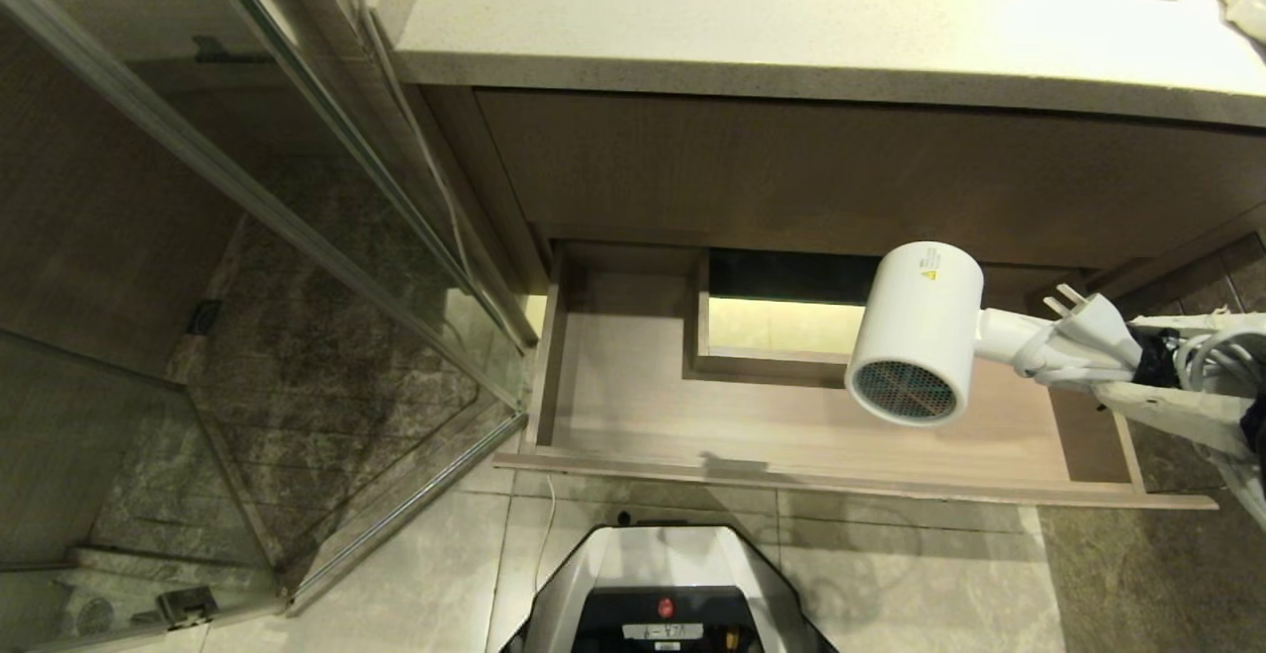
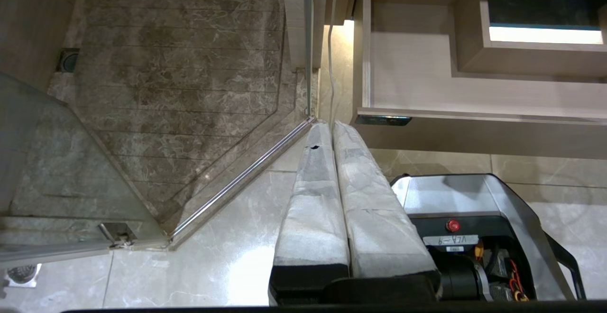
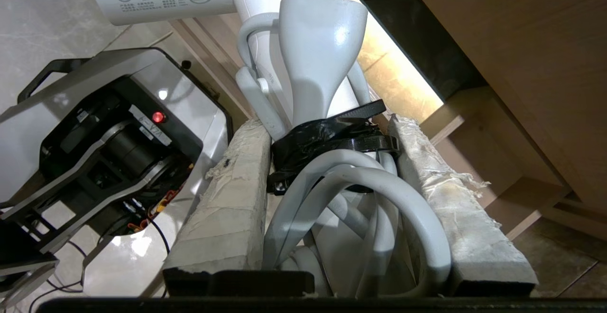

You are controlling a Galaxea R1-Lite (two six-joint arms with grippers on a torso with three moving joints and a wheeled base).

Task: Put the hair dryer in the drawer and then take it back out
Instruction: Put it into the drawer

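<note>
Head view: right gripper (image 1: 1177, 376) clamps the dryer (image 1: 915, 333) by its handle and cord bundle, holding it in the air above the right half of the open drawer (image 1: 633, 406).

Risks: the barrel may clip the cut-out box; loose cord loops could snag the drawer's right wall.

Hidden: the handle grip under the cord; the drawer's right corner. Left gripper (image 2: 332, 128) idle, fingers pressed together.

Small white glossy-plastic hair dryer (image 1: 915, 331), grey mesh grille. Wide light wood-grain drawer (image 1: 633, 406), matt, centre frame. Pale speckled stone countertop (image 1: 692, 30) (top of frame), smooth. Right gripper fingers (image 3: 227, 208): frayed, rough whitish wrapping.
</note>
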